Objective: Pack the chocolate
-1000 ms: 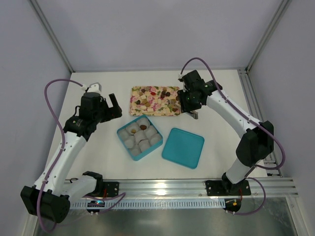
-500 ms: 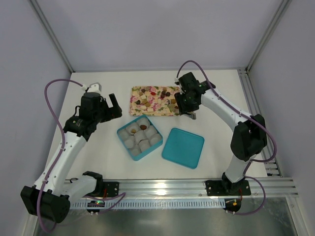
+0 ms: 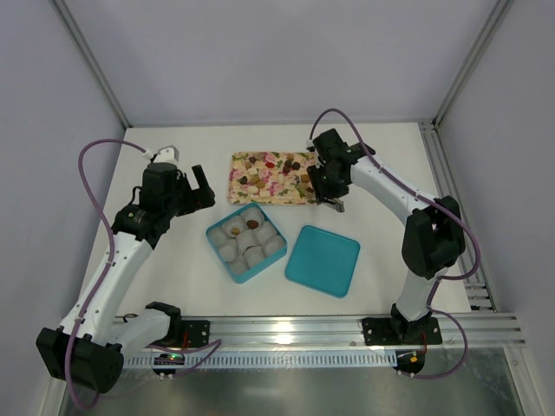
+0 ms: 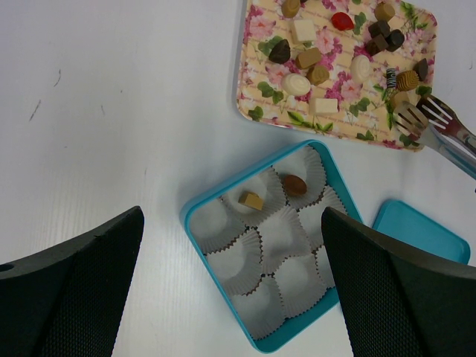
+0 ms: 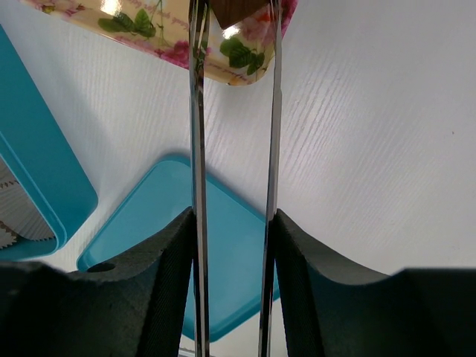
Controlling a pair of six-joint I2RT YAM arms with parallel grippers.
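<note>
White table [image 3: 199, 295], walls close on three sides, a rail along the bottom edge of the top view

Floral-printed rectangular tray [image 3: 236, 178] at upper centre, with most of the small chocolate pieces [image 4: 309, 58] scattered on it. Square teal box [image 4: 294, 335] just below the tray, set cornerwise, near it but apart. Crinkled white paper cups [image 4: 279, 238] fill the box. Two pieces sit in cups on its upper side: a tan one [image 4: 251, 200] and a brown one [image 4: 294, 184]. Flat teal square lid [image 3: 323, 260] lies lower right of the box, with a narrow strip of table between them

Left gripper [image 3: 198, 186] hangs left of the tray and above-left of the box. Its fingers [image 4: 82, 290] are spread wide with nothing between them. Bare table runs from it out to the left wall

Right gripper [image 3: 333, 196] is at the tray's right end, fingers [image 5: 167, 268] pressed on both blades of thin metal tongs [image 4: 446, 134]. Tong tips are over the tray's lower right corner, right at the rim. In the right wrist view a dark brown piece [image 5: 234, 9] shows between the blades at the top edge; pinched or only behind them, cannot tell. Open table lies right of the tray and lid
</note>
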